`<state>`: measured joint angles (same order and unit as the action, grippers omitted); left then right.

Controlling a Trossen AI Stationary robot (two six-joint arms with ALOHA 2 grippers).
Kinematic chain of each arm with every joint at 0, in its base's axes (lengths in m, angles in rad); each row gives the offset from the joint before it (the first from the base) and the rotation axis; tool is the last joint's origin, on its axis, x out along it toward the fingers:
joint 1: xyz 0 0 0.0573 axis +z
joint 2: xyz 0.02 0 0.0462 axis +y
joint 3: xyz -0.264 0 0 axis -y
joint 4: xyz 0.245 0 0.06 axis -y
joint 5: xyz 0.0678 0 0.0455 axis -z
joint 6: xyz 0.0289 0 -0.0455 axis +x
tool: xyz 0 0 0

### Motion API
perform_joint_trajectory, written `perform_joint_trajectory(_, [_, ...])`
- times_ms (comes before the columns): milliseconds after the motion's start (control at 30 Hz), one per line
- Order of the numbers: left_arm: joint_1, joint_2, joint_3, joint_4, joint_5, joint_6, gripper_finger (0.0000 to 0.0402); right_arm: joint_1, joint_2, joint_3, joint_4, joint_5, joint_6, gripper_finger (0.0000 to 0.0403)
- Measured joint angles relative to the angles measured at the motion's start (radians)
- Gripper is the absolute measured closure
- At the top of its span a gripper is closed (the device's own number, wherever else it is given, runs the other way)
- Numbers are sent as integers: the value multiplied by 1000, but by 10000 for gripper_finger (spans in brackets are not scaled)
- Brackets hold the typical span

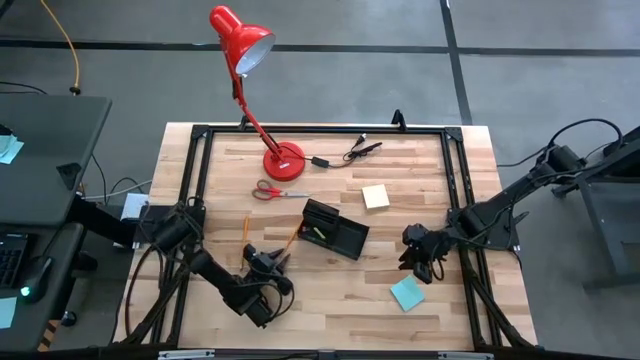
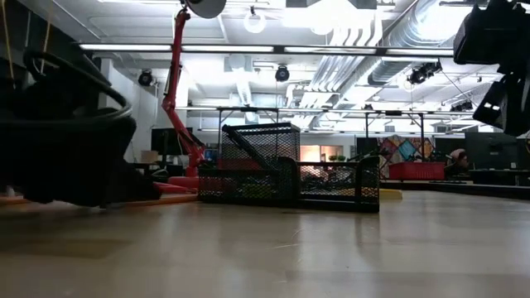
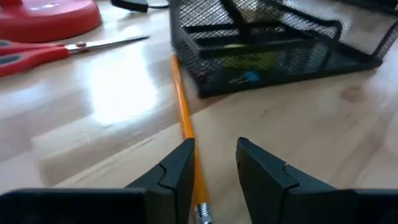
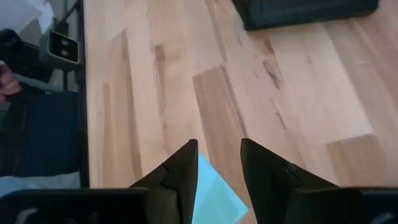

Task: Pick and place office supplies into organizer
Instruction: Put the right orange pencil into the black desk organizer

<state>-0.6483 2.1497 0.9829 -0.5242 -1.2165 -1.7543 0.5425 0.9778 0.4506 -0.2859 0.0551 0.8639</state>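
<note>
Nearest the lens, low over the wood: left gripper (image 3: 214, 146), parted to a narrow gap and pinching nothing. Below, a pale wooden table (image 1: 340, 300). Near its middle, the black mesh organizer (image 1: 335, 229), already holding a few items, hard to name through the mesh.

To its far left, by the lamp base, red-handled scissors (image 1: 275, 191). Beyond it, a pale yellow sticky pad (image 1: 375, 196); nearer the front edge, a teal pad (image 4: 214, 193) right under the right gripper (image 4: 217, 146), likewise spread and empty.

Smallest and most pressing: an orange pencil (image 3: 183, 112), long axis running from the organizer's corner straight back toward the left gripper, eraser end just at the inner edge of one finger rather than centred in the gap. Clearly the left arm's job; probably needs a slight sideways shift to straddle the shaft before squeezing.
</note>
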Motion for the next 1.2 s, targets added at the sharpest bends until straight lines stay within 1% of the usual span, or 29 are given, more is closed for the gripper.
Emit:
perform_joint_trajectory(33, [0, 9, 1, 6, -7, 0, 295, 1, 12, 0, 16, 1, 3, 286])
perform_joint_trajectory(133, [-1, 37, 1, 5, 14, 3, 295, 4, 26, 0, 11, 2, 18, 286])
perform_joint_trajectory(400, [-1, 48, 0, -2, 41, -5, 297, 9, 59, 0, 42, 7, 35, 286])
perform_joint_trajectory(433, [-1, 47, 0, -2, 46, -5, 301, 8, 61, 0, 43, 12, 37, 286])
perform_joint_trajectory(500, [-1, 47, 0, -4, 47, -7, 321, 8, 63, 0, 42, 24, 36, 286])
perform_joint_trajectory(600, [-1, 48, 0, -6, 48, -7, 377, 9, 68, 0, 45, 42, 36, 286])
perform_joint_trajectory(633, [-1, 48, 0, -6, 45, -4, 386, 9, 67, 0, 45, 42, 36, 286])
perform_joint_trajectory(767, [6, 46, -1, -4, 38, 0, 380, 9, 67, 0, 47, 42, 34, 286])
perform_joint_trajectory(867, [6, 42, -2, -2, 29, 7, 392, 9, 67, 0, 37, 44, 33, 286])
perform_joint_trajectory(933, [9, 22, -3, -2, 32, 4, 390, 9, 67, 0, 39, 45, 33, 286])
perform_joint_trajectory(1033, [17, -24, -3, -17, 85, 15, 393, 9, 67, 0, 39, 45, 36, 286])
perform_joint_trajectory(1133, [17, -73, -7, -83, 97, 23, 394, 9, 67, 0, 36, 42, 36, 286])
perform_joint_trajectory(1200, [16, -113, -4, -112, 99, 24, 393, 9, 66, 0, 36, 39, 65, 286])
